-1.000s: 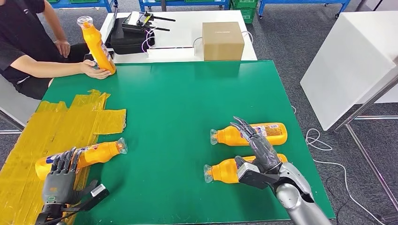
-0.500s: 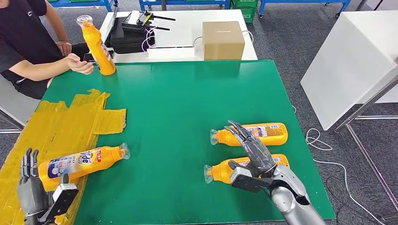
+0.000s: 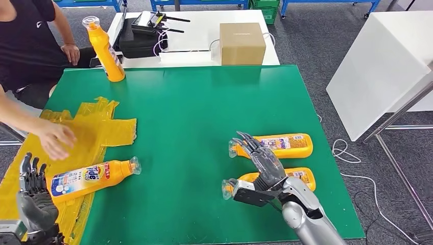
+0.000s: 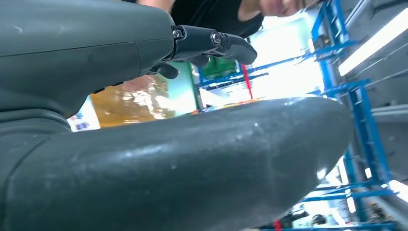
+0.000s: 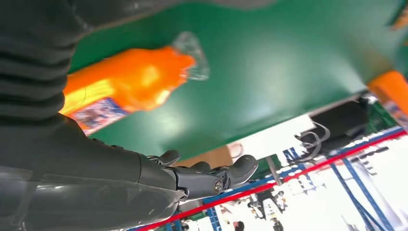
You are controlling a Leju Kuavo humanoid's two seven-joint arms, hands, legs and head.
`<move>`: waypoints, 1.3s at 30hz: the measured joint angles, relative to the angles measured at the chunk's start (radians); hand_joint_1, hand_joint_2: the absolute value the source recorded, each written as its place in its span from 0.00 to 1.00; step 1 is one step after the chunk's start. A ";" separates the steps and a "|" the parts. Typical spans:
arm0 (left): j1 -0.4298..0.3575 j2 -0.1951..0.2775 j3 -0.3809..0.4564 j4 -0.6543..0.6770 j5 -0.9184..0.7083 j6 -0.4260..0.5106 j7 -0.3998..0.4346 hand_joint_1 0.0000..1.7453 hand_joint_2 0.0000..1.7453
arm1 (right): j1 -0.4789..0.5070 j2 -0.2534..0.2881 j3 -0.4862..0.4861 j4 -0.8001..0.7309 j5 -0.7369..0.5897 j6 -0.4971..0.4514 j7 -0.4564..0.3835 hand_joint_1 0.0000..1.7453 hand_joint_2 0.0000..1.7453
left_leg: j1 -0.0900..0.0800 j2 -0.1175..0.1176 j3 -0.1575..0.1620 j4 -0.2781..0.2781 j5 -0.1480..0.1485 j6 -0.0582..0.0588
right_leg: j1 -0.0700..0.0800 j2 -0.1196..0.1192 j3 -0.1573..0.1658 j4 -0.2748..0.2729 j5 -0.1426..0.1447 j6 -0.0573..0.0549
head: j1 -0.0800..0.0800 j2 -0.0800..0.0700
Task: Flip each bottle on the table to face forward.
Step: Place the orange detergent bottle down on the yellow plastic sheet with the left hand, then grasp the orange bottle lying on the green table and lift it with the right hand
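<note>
On the green bench [image 3: 194,127], the left hand [image 3: 31,196] hangs released just left of the label-up bottle [image 3: 89,176]. Right of it, the right hand [image 3: 260,163], fingers spread and holding nothing, hovers over the near unflipped bottle [image 3: 270,181], whose long axis runs crosswise, cap leftward.

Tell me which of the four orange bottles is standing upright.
The bottle at the far-left table corner, beside the black case. The one on the yellow tape and the two by the right hand lie on their sides.
</note>
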 joint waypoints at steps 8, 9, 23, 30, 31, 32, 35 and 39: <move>-0.023 -0.060 -0.039 -0.050 -0.010 -0.013 0.023 0.00 0.00 | 0.058 -0.058 -0.054 0.001 0.061 0.003 0.029 0.00 1.00 | -0.002 -0.004 0.000 0.000 0.000 0.000 | 0.000 -0.004 -0.001 -0.001 0.000 0.000 | 0.000 0.000; -0.028 -0.062 -0.059 -0.053 -0.010 -0.005 0.029 0.00 0.00 | 0.068 -0.068 -0.070 0.001 0.069 0.011 0.034 0.00 1.00 | -0.002 -0.004 -0.001 0.000 0.000 0.000 | 0.000 -0.003 -0.001 -0.001 0.000 0.000 | 0.000 0.000; -0.065 -0.057 -0.152 -0.054 0.033 0.010 0.038 0.00 0.00 | 0.064 -0.263 -0.138 -0.012 0.009 0.215 0.078 0.00 1.00 | -0.003 -0.001 0.000 0.001 0.000 0.001 | -0.002 0.000 -0.001 -0.001 0.000 0.001 | -0.001 0.000; -0.070 -0.056 -0.150 -0.050 0.033 0.005 0.036 0.00 0.00 | 0.090 -0.364 -0.166 -0.075 -0.020 0.245 0.078 0.00 1.00 | -0.003 0.000 -0.001 0.001 -0.001 0.002 | -0.002 0.000 -0.001 -0.001 0.000 0.001 | -0.001 0.000; -0.071 -0.056 -0.150 -0.050 0.033 0.004 0.036 0.00 0.00 | 0.093 -0.373 -0.167 -0.082 -0.020 0.246 0.078 0.00 1.00 | -0.003 0.000 -0.001 0.001 -0.001 0.002 | -0.002 0.000 -0.001 -0.001 0.000 0.001 | -0.001 0.000; -0.071 -0.056 -0.150 -0.049 0.033 0.004 0.036 0.00 0.00 | 0.094 -0.377 -0.168 -0.085 -0.020 0.247 0.078 0.00 1.00 | -0.003 0.000 0.000 0.001 -0.001 0.002 | -0.002 0.000 -0.001 -0.001 0.000 0.001 | -0.001 0.000; -0.072 -0.055 -0.150 -0.048 0.032 0.005 0.033 0.00 0.00 | 0.103 -0.396 -0.170 -0.099 -0.030 0.253 0.087 0.00 1.00 | -0.003 0.000 0.000 0.001 -0.001 0.002 | -0.002 0.000 -0.001 -0.001 0.000 0.001 | -0.001 0.000; -0.072 -0.055 -0.150 -0.048 0.031 0.005 0.031 0.00 0.00 | 0.118 -0.442 -0.186 -0.120 -0.041 0.290 0.110 0.00 1.00 | -0.003 -0.001 -0.001 0.001 -0.001 0.002 | -0.002 0.000 -0.001 -0.001 0.000 0.001 | -0.001 0.000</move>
